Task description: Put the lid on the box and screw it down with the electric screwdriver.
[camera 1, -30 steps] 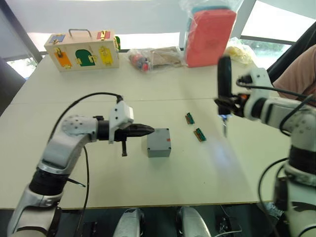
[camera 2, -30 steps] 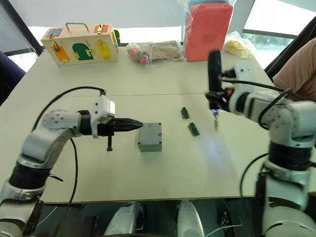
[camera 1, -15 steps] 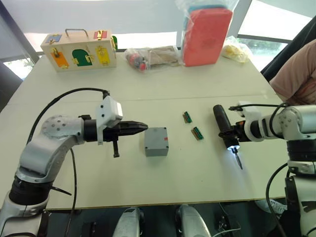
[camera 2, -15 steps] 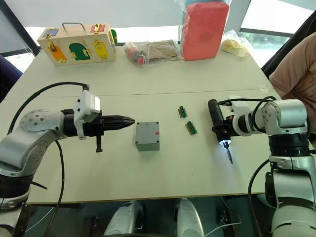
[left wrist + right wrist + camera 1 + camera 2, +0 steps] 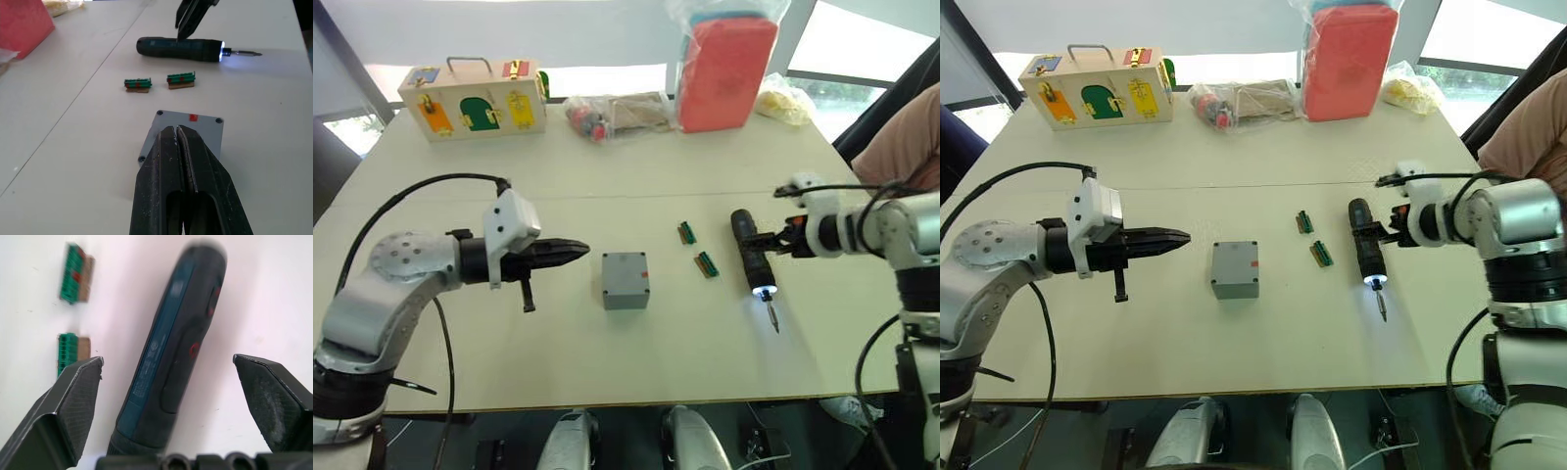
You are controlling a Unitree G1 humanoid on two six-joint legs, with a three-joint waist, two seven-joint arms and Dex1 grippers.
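Your electric screwdriver (image 5: 1366,251) lies on the desk (image 5: 1234,166) toward its right edge, tip lit, between your right hand's (image 5: 171,396) spread fingers. The lidded box (image 5: 1235,269) sits mid-desk; your left hand (image 5: 1171,238) points at it, fingers together.

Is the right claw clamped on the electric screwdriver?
No: the right claw is spread wide, and the electric screwdriver lies on the table between its fingers.

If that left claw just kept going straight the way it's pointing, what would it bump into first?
Most likely the grey box. The left gripper, fingers shut, points across the table toward it, and in the left wrist view the lidded box sits just beyond the fingertips. Its height above the table is hard to judge, so it might skim the lid.
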